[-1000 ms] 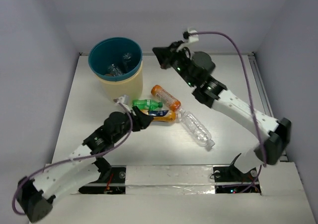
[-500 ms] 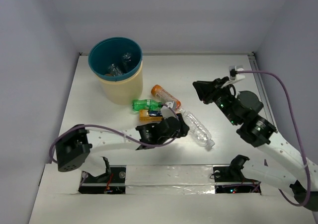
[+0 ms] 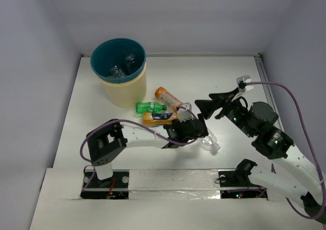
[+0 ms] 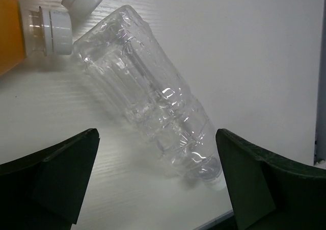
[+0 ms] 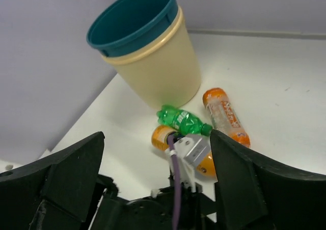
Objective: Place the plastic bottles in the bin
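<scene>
The bin (image 3: pixel 122 90) stands at the back left with clear plastic bottles (image 3: pixel 125 64) inside. A green bottle (image 3: pixel 149 107), an orange bottle (image 3: pixel 168 96) and an orange dark-labelled bottle (image 3: pixel 159 118) lie in a cluster on the table. My left gripper (image 3: pixel 196 130) hovers open over a clear bottle (image 4: pixel 147 92), which lies between its fingers (image 4: pixel 56 174) untouched. My right gripper (image 3: pixel 211 103) hangs open and empty just right of it, above the table. Its wrist view looks over the left wrist toward the bin (image 5: pixel 147 51) and the green bottle (image 5: pixel 183 120).
White walls close the table in at the back and sides. The clear bottle's cap end lies near the table's front edge (image 4: pixel 254 217). The left arm's forearm (image 3: pixel 142 135) stretches low across the near part of the table, with its purple cable looping above it.
My left arm swung right from the bottle cluster to the clear bottle and opened its jaws. My right arm pulled back from beside the bin toward the near right and opened.
</scene>
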`<state>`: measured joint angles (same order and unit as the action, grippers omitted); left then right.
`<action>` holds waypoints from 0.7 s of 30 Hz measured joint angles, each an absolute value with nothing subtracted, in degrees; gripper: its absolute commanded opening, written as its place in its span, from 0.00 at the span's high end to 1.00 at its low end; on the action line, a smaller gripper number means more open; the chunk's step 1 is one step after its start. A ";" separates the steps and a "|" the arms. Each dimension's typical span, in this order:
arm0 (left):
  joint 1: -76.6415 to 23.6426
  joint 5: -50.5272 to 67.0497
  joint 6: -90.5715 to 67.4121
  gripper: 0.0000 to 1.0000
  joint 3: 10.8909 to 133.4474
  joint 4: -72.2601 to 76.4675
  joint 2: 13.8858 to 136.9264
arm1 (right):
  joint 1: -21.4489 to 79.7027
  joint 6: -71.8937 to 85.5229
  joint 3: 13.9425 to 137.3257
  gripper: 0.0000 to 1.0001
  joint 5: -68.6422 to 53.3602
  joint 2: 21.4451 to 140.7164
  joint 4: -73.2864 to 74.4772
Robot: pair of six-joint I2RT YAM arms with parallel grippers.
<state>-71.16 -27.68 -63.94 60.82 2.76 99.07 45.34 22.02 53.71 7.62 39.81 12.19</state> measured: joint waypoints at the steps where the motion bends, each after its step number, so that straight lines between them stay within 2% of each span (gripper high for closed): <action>1: -71.16 -27.97 -63.96 0.01 62.02 2.24 100.44 | 45.34 22.02 53.34 0.09 6.98 39.81 12.27; 14: -68.23 -29.06 -63.79 0.02 68.18 1.52 109.01 | 45.34 21.98 49.65 0.07 1.58 37.50 14.15; 18: -67.24 -29.47 -63.68 0.06 68.71 2.57 112.07 | 45.34 21.98 49.65 0.06 0.91 37.47 14.15; 21: -67.16 -28.93 -63.48 0.15 69.71 3.57 113.01 | 45.34 22.02 49.65 0.05 -0.95 37.69 14.15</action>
